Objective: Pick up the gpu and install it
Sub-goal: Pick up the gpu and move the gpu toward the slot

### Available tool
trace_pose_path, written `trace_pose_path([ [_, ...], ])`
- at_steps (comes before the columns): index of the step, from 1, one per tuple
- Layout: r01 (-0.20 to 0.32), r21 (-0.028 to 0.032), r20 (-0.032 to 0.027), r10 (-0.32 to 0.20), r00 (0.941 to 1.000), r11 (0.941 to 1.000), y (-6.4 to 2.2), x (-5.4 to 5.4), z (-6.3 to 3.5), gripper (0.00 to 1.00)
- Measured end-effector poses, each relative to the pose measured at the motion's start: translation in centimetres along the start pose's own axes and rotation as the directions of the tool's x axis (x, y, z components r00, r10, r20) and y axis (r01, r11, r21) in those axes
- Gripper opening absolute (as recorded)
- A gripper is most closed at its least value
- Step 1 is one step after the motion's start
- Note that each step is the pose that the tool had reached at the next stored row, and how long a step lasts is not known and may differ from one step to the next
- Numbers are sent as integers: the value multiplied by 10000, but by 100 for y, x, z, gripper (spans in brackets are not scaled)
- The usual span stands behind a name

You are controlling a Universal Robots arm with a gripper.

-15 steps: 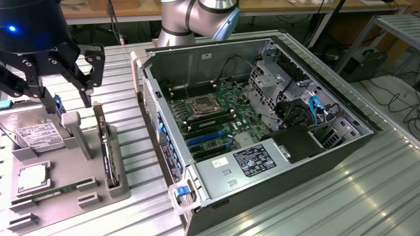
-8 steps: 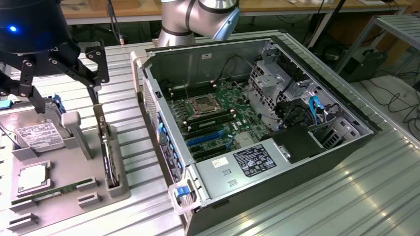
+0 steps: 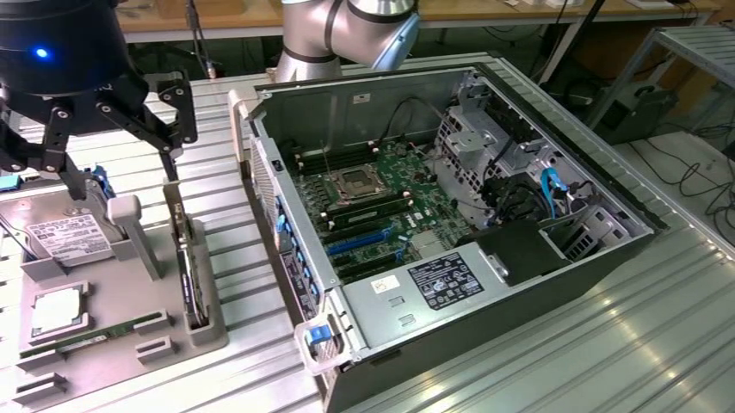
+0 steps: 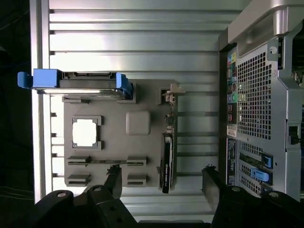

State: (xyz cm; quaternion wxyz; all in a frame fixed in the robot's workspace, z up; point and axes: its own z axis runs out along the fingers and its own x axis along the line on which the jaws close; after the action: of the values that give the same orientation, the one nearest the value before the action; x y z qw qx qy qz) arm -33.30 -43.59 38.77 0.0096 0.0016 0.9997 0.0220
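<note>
Gripper (image 3: 124, 179) wide open, empty, hovers over gray fixture tray (image 3: 120, 297). Gpu (image 4: 167, 164) stands on edge in tray's side slot. Probably light, stiff, fragile; pinch across the upper edge, off components.

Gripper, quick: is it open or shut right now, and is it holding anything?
Gripper: open, holding nothing, hovering above the gpu, which stands on edge in the gray holder.
</note>
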Motion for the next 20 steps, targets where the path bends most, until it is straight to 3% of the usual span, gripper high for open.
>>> trace_pose_path([
  [4, 19, -1, -1, -19, 10000, 10000, 3, -50, 13, 78],
  [12, 22, 5, 13, -22, 10000, 10000, 0, -54, 145, 78],
  [15, 24, 113, 14, -24, 10000, 9999, -2, -59, 180, 76],
  [17, 24, 126, 13, -24, 10000, 9999, -3, -59, 219, 63],
  [20, 26, 130, 13, -26, 10000, 9999, -6, -58, 274, 63],
])
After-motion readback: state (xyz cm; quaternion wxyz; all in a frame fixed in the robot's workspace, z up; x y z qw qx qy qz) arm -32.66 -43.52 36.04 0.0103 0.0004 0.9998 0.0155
